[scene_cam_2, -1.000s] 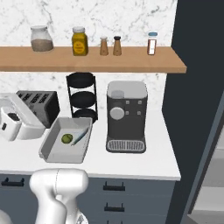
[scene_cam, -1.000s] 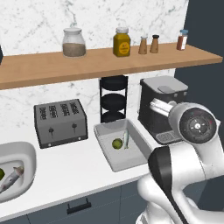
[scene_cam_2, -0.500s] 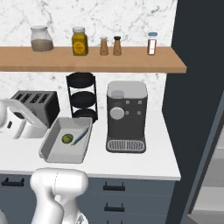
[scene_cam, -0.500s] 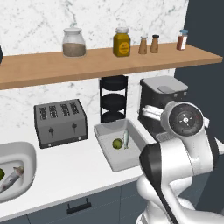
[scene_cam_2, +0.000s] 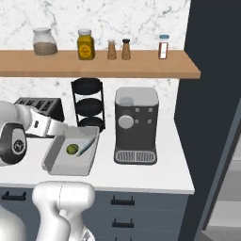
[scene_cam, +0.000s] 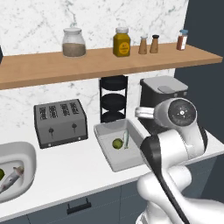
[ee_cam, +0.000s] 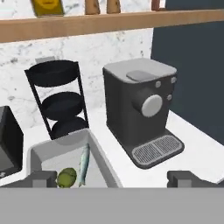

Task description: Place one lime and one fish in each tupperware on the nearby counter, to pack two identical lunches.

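A light grey tupperware (scene_cam: 124,162) (scene_cam_2: 66,168) (ee_cam: 41,154) sits on the white counter in front of the black tiered rack. Inside it lie a lime (scene_cam: 117,143) (scene_cam_2: 71,148) (ee_cam: 66,177) and a slender silvery fish (scene_cam: 125,140) (scene_cam_2: 86,147) (ee_cam: 84,162), side by side. A whiter tupperware (scene_cam: 27,154) stands at the counter's far left and holds a second lime (scene_cam: 1,173) and a second fish (scene_cam: 11,178). My gripper (ee_cam: 113,179) is open and holds nothing; it hovers at the grey tub's near side, facing the wall.
A dark slotted toaster (scene_cam: 60,121) stands between the two tubs. The black tiered rack (scene_cam: 113,100) and a dark coffee machine (scene_cam_2: 136,124) (ee_cam: 142,109) stand against the wall. A wooden shelf (scene_cam: 109,61) with jars and shakers hangs above.
The arm has swung: in the right base view its forearm reaches further right, towards the grey tub. The jaws have stayed open. The tubs and their contents have not moved.
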Available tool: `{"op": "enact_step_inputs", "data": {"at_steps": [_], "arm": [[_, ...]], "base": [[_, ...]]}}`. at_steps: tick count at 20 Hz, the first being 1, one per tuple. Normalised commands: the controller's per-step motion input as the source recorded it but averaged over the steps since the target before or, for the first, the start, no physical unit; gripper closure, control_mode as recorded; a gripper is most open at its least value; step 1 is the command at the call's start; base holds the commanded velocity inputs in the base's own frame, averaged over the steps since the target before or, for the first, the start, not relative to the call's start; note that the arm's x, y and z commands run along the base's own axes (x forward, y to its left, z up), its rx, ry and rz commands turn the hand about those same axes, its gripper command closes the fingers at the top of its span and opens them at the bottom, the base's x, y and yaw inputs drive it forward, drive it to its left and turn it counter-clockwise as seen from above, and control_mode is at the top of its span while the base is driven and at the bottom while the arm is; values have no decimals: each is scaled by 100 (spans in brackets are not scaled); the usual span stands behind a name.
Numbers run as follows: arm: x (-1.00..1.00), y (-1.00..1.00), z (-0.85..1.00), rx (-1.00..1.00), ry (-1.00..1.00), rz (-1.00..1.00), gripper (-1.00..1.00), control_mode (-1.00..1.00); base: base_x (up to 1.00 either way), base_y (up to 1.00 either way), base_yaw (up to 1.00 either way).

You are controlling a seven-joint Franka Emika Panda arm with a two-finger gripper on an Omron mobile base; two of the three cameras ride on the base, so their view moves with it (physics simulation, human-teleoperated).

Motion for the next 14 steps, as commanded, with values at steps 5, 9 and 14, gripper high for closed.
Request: {"op": "enact_step_inputs", "data": {"at_steps": [5, 9, 14], "arm": [[76, -19, -100, -4, 20, 78, -100, -100], [96, -41, -100, -4, 3, 54, -100, -100], [-47, 93, -25, -38, 25, 27, -100, -100]], "base": [[0, 0, 0], [0, 0, 0], [0, 0, 0]]}}
